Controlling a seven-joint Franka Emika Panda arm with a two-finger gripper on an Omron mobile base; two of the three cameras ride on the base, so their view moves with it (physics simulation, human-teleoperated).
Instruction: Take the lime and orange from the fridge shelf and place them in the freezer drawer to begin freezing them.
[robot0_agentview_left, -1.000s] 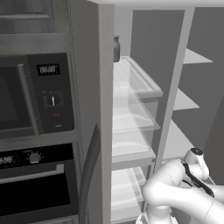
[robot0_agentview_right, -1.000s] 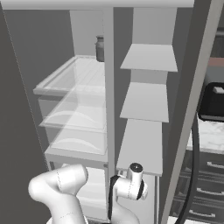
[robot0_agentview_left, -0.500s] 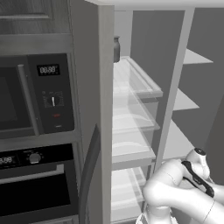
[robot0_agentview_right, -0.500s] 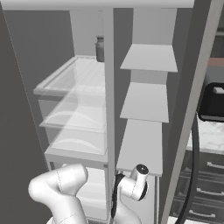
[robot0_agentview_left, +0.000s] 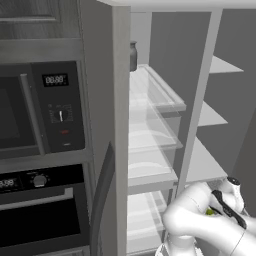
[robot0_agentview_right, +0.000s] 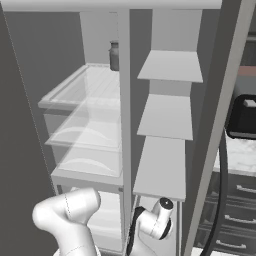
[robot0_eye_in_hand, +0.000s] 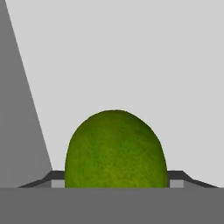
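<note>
Since a second ago the wrist has slid further toward 4 o'clock in the left base view and lower in the right base view, while the base cameras and the fridge hold the same framing. Most of the gripper is hidden: in the left base view it sits folded behind the white forearm at 4 o'clock, with just a sliver of the lime (robot0_agentview_left: 210, 212) peeking out by the dark cable. Across the hand view the lime (robot0_eye_in_hand: 116, 150) fills the 6 o'clock area, pressed between the two dark fingertips (robot0_eye_in_hand: 49, 178), whose tops alone poke out at either side, so the gripper (robot0_eye_in_hand: 116, 179) is clamped around it; a pale flat surface lies behind, and a grey wall edge slants at 9 o'clock. Around the arm, the open fridge shows stacked translucent trays, the fridge shelf (robot0_agentview_left: 167, 100) topmost at 1 o'clock, beside opaque grey shelves (robot0_agentview_right: 170, 67). One dark jar (robot0_agentview_right: 114, 55) stands at the back, half cut by the divider. Built-in ovens (robot0_agentview_left: 40, 110) take the 9 o'clock side.
</note>
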